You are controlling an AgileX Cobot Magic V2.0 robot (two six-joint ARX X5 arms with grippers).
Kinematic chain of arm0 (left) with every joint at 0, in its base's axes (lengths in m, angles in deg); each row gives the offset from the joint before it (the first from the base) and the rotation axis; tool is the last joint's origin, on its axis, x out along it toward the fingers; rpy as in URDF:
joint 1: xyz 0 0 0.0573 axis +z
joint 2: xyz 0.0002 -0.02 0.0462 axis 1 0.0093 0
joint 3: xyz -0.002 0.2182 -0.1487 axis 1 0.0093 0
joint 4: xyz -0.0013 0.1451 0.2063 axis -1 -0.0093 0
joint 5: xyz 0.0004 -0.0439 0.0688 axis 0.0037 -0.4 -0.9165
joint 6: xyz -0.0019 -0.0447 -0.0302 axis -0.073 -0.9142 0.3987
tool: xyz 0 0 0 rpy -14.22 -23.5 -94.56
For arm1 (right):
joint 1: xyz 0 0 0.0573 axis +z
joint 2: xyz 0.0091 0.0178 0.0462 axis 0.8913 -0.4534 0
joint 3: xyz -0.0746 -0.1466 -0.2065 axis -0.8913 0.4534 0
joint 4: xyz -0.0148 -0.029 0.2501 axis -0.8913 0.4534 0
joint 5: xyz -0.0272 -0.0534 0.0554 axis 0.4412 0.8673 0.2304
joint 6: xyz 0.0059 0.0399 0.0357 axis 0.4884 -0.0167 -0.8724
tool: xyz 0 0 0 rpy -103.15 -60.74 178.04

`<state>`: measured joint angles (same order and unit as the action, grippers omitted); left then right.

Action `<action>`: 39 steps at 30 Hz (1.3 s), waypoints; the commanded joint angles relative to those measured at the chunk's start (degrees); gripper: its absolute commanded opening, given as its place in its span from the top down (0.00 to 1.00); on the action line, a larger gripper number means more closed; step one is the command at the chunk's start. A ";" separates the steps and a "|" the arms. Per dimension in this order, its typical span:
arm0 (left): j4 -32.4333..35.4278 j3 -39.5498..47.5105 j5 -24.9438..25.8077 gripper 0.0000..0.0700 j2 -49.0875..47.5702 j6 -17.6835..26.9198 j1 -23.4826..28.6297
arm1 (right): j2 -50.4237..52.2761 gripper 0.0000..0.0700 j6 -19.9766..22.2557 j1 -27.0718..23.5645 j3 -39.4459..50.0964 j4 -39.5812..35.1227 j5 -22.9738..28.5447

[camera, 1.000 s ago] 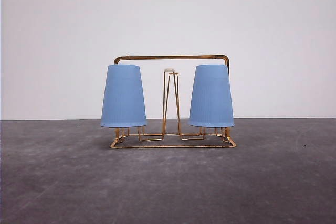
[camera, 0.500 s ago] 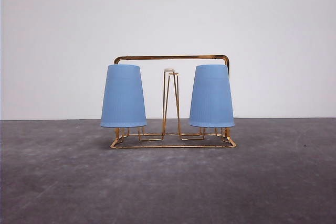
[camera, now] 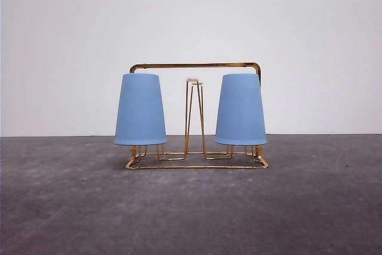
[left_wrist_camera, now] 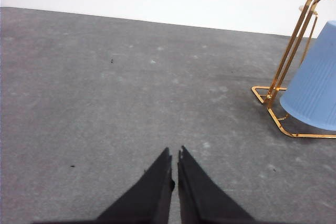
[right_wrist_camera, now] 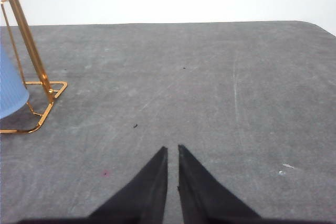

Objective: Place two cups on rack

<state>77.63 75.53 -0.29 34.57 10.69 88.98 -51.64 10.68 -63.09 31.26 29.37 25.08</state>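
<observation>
Ribbed matte-blue cups [camera: 140,110] [camera: 240,110] inverted on gold wire rack [camera: 196,65]; both black fingers [left_wrist_camera: 175,162] [right_wrist_camera: 172,153] clenched, empty.

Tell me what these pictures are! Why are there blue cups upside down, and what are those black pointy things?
These pictures come from a robot with two arms. One camera looks forward over a grey table. There you see a thin gold wire rack with two light-blue cups turned upside down on it: the left cup and the right cup. Between them stands a bare prong with a white tip.

The other two pictures come from little cameras on the robot's wrists. The black pointy things are its grippers, which work like fingers. The left gripper and the right gripper are both pinched shut and hold nothing. Each hangs over bare table, away from the rack, and each wrist camera catches a corner of the rack and a bit of cup at its edge.
</observation>
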 commanded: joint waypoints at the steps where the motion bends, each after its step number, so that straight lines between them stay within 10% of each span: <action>1: -0.33 0.83 -0.11 1.00 -0.07 0.17 0.04 | -0.02 0.95 0.33 -0.04 0.26 -0.68 0.17; 39: -0.35 0.83 -0.11 1.00 -0.07 0.17 0.04 | -0.02 0.95 0.33 -0.04 0.26 -0.68 0.17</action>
<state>77.63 75.53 -0.29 34.57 10.69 88.98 -51.64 10.70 -63.09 31.26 29.35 25.08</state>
